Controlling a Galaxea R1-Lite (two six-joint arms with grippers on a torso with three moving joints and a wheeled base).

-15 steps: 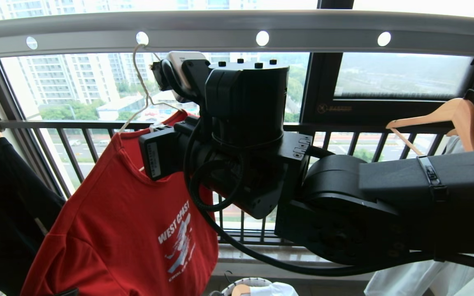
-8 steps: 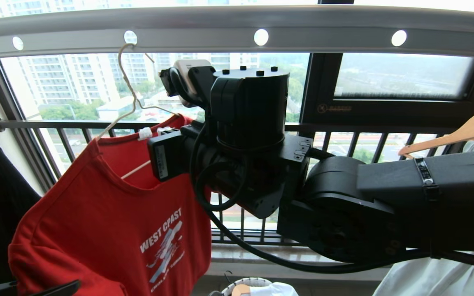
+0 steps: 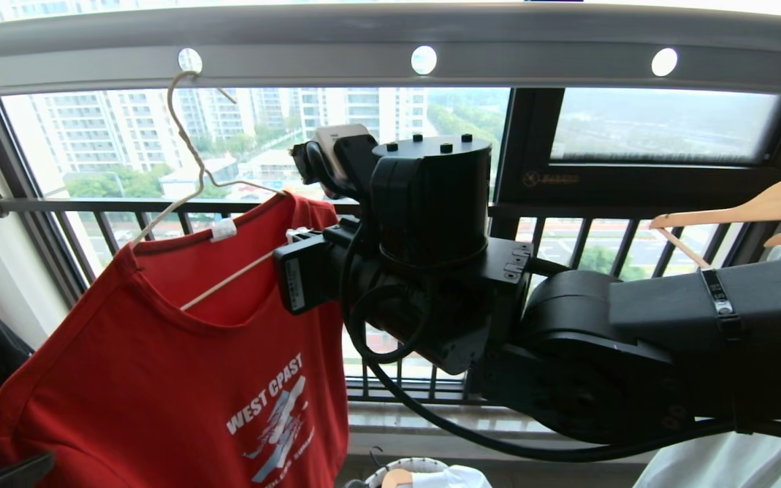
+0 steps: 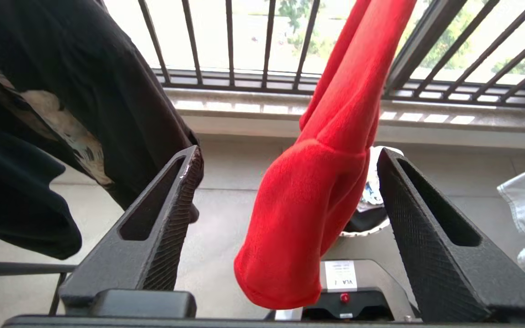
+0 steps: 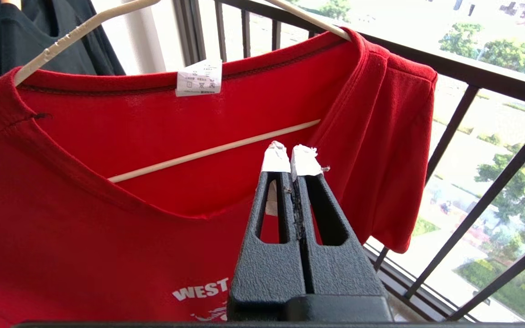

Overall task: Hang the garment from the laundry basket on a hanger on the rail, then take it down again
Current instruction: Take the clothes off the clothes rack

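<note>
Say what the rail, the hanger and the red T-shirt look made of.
Rail: likely metal, smooth matt grey with punched round holes.
Hanger: seemingly wire coated cream-white, thin and bent.
Red T-shirt: soft knit, probably cotton, with stitched ribbed collar.

Bright daylit window (image 3: 662, 125), black barred railing (image 3: 92, 205), pale tower blocks (image 3: 112, 135) beyond.

- My right arm's bulky black wrist (image 3: 431, 257) blocks the middle of the head view, just right of the hanging red cotton T-shirt (image 3: 180, 379).
- Red sleeve (image 4: 308, 218) hangs between the spread fingers of my left gripper (image 4: 285, 182), untouched.
- A black T-shirt (image 4: 62, 91) crowds the left finger.
- The black barred railing (image 5: 481, 136) closes off the far side.
</note>
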